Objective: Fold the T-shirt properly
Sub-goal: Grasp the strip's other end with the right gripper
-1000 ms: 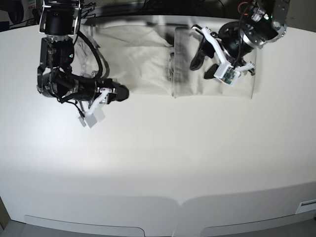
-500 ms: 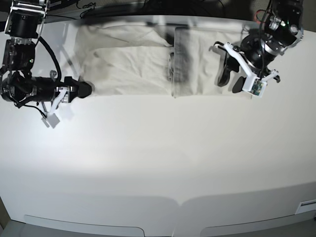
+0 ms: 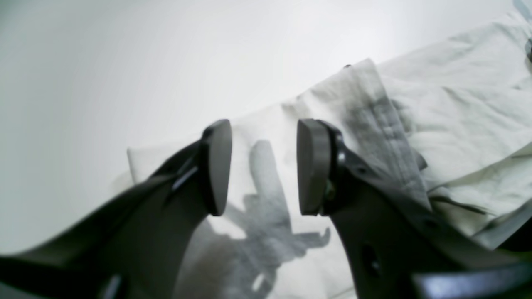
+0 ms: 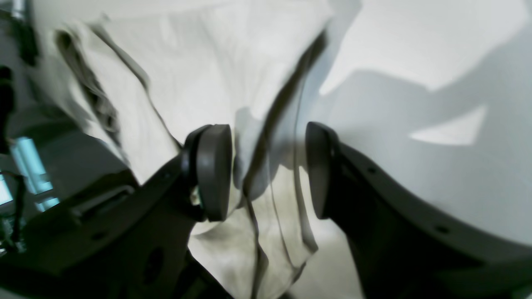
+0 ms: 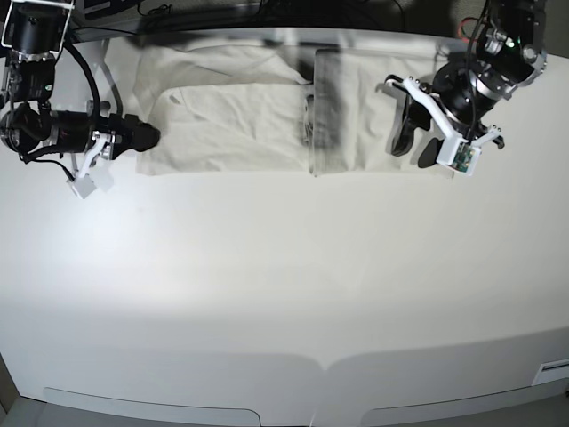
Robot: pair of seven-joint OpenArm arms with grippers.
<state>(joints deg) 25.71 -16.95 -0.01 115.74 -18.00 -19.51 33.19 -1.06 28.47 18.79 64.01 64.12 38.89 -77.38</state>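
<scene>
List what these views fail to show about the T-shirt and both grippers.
- T-shirt: base view, far edge lost in dark shadow.
- Right gripper: right wrist view is motion-blurred; whether cloth touches the pads is unclear.
- Left gripper: left wrist view, its fingers hide the cloth beneath.

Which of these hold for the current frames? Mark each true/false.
1. The left hand is open, nothing between its pads. True.
2. The pale cream cotton T-shirt hangs in the air between both hands. False: it lies flat on the white table.
3. The right hand is shut on fabric. False: it is open, with the shirt's edge in the gap between its pads.
4. The shirt lies along the table's far edge in the base view. True.
</scene>
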